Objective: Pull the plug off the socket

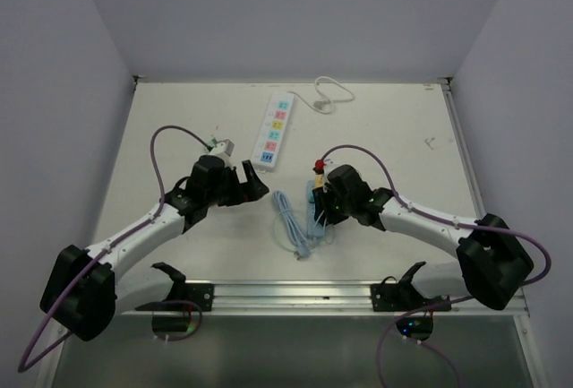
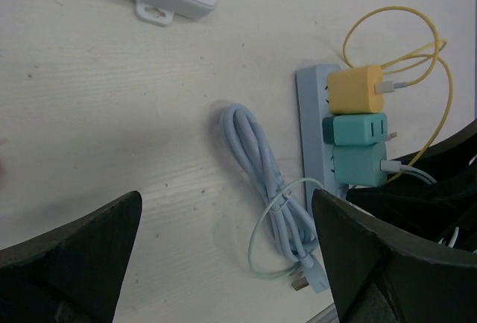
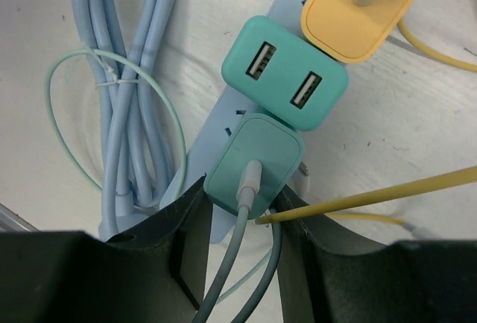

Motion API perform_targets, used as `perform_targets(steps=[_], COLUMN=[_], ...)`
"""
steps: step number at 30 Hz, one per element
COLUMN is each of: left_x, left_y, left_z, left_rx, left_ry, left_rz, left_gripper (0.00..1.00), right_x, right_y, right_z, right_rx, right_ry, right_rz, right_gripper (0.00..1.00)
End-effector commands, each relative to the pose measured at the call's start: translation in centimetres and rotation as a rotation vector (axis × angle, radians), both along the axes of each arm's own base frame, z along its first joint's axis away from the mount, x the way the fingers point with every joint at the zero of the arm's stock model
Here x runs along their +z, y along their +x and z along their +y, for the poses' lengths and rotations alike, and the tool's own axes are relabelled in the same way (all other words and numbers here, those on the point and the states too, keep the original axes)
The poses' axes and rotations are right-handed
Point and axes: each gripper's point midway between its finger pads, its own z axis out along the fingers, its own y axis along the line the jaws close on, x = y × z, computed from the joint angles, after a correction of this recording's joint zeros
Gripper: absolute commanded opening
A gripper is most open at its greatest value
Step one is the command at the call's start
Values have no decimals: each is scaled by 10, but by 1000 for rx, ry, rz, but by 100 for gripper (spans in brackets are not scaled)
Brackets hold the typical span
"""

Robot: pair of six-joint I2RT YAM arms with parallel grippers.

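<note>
Teal plug (image 3: 253, 166) sits in the near end of the blue power strip (image 3: 212, 133), which lies on the bench (image 3: 417, 114) right of centre, in front of the right arm. Its grey-green lead runs back between the fingers of the right hand (image 3: 242, 202), and that hand pinches the plug's near end, one dark finger (image 3: 186, 241) against each side. Just beyond the plug on the same strip is a teal two-port adapter (image 3: 287, 73), its USB slots facing up, and beyond that a yellow adapter (image 3: 358, 10). A yellow cable (image 3: 373, 192) crosses the right finger and loops over the bench beside the strip. A bundled blue cable (image 3: 127, 77), tied with a thin band, lies alongside the strip on its left. Further left, the left hand (image 2: 227, 196) hangs above the bench with its fingers spread wide, gripping nothing. A white power strip (image 1: 276, 130) with coloured sockets lies well apart, toward the back of the bench.
</note>
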Motion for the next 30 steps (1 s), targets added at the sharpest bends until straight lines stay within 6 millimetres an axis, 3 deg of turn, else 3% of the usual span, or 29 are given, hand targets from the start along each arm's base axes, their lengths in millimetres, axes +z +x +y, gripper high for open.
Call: perform_targets(steps=[1, 3, 4, 9, 13, 18, 24, 30], left_x=[10, 13, 5, 2, -14, -25, -46, -58], left_y=[13, 19, 18, 26, 23, 20, 3, -18], left_z=[-26, -35, -42, -69, -90, -97, -96, -99], left_rx=[-1, 1, -11, -40, -75, -74, -81, -104], left_ry=[-40, -56, -52, -74, -43, -21, -3, 2], left_rz=[-50, -61, -40, -35, -2, 14, 62, 97], left_gripper=[100, 100, 100, 99, 99, 93, 85, 80], right_x=[22, 24, 26, 48, 60, 86, 110, 100], right_y=[7, 4, 5, 5, 4, 16, 22, 23], right_z=[-5, -9, -12, -15, -28, -49, -48, -38], right_rx=[-65, -74, -85, -117, -192, -332, -383, -413], right_ry=[36, 37, 28, 56, 27, -13, 23, 48], right_rz=[-63, -62, -70, -93, -88, -148, -169, -106], right_gripper=[35, 39, 42, 65, 77, 75, 72, 69])
